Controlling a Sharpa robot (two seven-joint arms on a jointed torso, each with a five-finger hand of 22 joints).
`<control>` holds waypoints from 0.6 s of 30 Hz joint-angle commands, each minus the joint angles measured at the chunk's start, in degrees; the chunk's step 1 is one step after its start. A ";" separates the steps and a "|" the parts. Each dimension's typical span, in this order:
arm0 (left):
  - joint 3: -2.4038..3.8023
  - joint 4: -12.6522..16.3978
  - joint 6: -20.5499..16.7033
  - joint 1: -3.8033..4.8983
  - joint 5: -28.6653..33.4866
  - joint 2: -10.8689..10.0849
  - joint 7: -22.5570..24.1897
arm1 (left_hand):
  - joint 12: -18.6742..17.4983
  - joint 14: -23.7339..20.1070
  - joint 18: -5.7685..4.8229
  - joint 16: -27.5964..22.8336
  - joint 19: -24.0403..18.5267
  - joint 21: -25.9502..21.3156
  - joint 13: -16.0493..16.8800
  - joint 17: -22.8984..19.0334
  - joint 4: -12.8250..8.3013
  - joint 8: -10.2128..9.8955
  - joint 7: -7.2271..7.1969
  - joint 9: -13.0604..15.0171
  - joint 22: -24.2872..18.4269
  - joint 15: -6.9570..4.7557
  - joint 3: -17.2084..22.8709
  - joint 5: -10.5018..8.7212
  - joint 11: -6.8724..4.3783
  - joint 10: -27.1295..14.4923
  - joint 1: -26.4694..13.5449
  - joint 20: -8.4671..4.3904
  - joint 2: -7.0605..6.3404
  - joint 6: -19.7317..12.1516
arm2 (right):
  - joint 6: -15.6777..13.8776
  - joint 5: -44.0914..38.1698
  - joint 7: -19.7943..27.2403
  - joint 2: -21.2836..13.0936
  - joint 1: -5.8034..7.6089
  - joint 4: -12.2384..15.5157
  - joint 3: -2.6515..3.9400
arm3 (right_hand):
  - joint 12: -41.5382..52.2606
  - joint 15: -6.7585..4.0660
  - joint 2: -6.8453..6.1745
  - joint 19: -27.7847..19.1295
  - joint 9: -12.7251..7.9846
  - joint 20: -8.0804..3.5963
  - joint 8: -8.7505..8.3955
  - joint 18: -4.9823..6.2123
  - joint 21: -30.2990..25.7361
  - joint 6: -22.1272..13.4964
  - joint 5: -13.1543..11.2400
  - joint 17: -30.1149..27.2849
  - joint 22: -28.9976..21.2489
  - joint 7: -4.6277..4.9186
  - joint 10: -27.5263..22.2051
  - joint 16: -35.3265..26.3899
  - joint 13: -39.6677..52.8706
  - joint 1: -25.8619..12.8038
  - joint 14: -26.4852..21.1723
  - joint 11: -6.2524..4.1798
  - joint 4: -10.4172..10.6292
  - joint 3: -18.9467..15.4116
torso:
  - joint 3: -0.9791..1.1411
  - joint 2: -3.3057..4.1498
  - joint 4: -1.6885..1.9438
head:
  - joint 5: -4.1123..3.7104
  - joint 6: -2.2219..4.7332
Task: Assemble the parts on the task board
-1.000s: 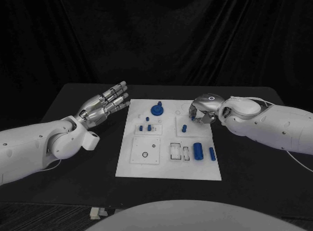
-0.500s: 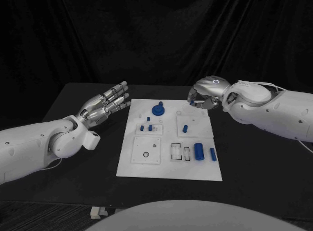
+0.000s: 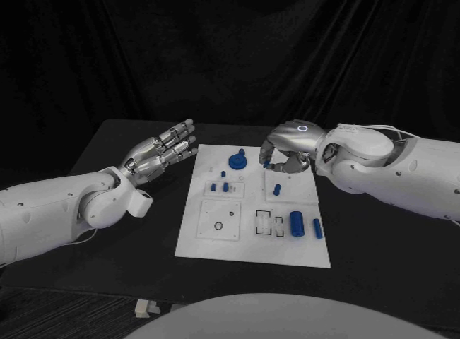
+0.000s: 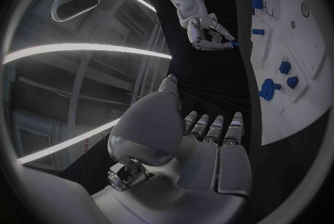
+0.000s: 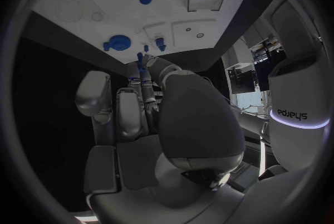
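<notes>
The white task board (image 3: 250, 247) lies in the middle of the black table. My right hand (image 3: 287, 151) hovers over the board's far end and pinches a small blue part (image 3: 268, 163) at its fingertips. The left wrist view shows the right hand (image 4: 205, 31) with that small blue part (image 4: 235, 44), and it appears as a blue part (image 5: 141, 60) between the fingers in the right wrist view. Just left of it a blue knob (image 3: 238, 162) stands on the board. My left hand (image 3: 162, 152) floats left of the board, fingers straight and apart, holding nothing.
On the board stand two short blue pegs (image 3: 220, 188) and a single peg (image 3: 278, 188). A thick blue cylinder (image 3: 296, 224) and a thinner one (image 3: 316, 227) lie near its right edge, beside rectangular slots (image 3: 260, 222). A small ring (image 3: 218, 226) lies on the near left plate.
My right hand has lifted off the board's right side, risen, then swung left and come down a little over the far end, with the small blue part. The left hand has stayed put.
</notes>
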 commanded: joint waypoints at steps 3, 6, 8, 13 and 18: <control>0.06 0.32 0.18 -0.12 0.47 -0.11 1.71 | 0.00 -0.13 0.89 -0.21 -0.25 0.05 0.09 -0.05 -0.05 0.34 0.50 0.10 -0.04 0.11 -0.34 -0.18 0.57 0.04 0.29 0.32 0.13 0.04 | 3.63 -0.05 -1.99 1.66 -1.41 1.40 0.02 | -0.48 0.40 0.30 0.24 3.24 0.05 -0.23 -0.84 0.07 -0.08 0.38 0.06 7.27 0.34 0.41 -0.04 -0.04 0.54 0.49 0.03 -0.33 0.10 | 0.05 0.08 -0.03 | 0.80 0.00; 0.06 0.26 0.20 -0.17 0.47 -0.14 1.65 | 0.01 -0.13 0.89 -0.21 -0.26 0.04 0.10 -0.05 0.01 0.34 0.54 0.10 -0.06 0.09 -0.37 -0.21 0.62 0.06 0.25 0.30 0.19 0.06 | 3.97 -0.05 -1.71 2.83 -2.47 1.23 0.02 | -0.75 0.41 0.43 0.22 3.34 0.06 -0.37 -0.81 -0.05 -0.12 1.03 0.07 7.24 0.37 0.60 -0.04 -0.03 0.51 0.52 0.05 -0.40 0.25 | 0.05 0.07 -0.04 | 1.21 0.00; 0.05 0.24 0.26 -0.24 0.47 -0.13 1.59 | 0.03 -0.13 0.88 -0.21 -0.27 0.03 0.11 -0.05 0.03 0.35 0.58 0.11 -0.09 0.07 -0.38 -0.21 0.67 0.09 0.24 0.30 0.22 0.09 | 3.96 -0.05 -1.49 3.54 -3.21 0.96 0.02 | -0.80 0.41 0.43 0.22 3.34 0.06 -0.39 -0.81 -0.06 -0.14 1.10 0.07 7.24 0.38 0.60 -0.04 -0.03 0.50 0.53 0.05 -0.41 0.26 | 0.05 0.05 -0.02 | 1.45 0.00; 0.05 0.26 0.38 -0.55 0.46 -0.17 1.58 | 0.05 -0.13 0.88 -0.21 -0.27 0.02 0.13 -0.05 0.07 0.37 0.75 0.13 -0.08 0.03 -0.40 -0.21 0.81 0.14 0.24 0.28 0.30 0.18 | 3.99 -0.05 -1.02 4.82 -4.80 0.35 0.03 | -1.31 0.46 0.58 0.25 3.46 0.08 -0.67 -0.82 -0.01 -0.33 2.00 0.13 7.25 0.46 0.64 -0.01 -0.05 0.42 0.58 0.13 -0.54 0.47 | 0.05 0.06 -0.01 | 1.94 0.00; 0.05 0.23 0.43 -0.89 0.46 -0.18 1.63 | 0.07 -0.13 0.88 -0.21 -0.29 0.01 0.14 -0.05 0.06 0.38 0.86 0.13 -0.14 0.00 -0.41 -0.18 0.90 0.17 0.26 0.28 0.33 0.21 | 3.57 -0.05 -0.92 5.80 -6.24 0.06 0.03 | -1.56 0.49 0.55 0.24 3.48 0.10 -0.84 -0.81 -0.07 -0.49 2.29 0.18 7.24 0.53 0.59 0.01 -0.06 0.49 0.60 0.18 -0.71 0.58 | 0.05 0.05 0.00 | 2.38 0.00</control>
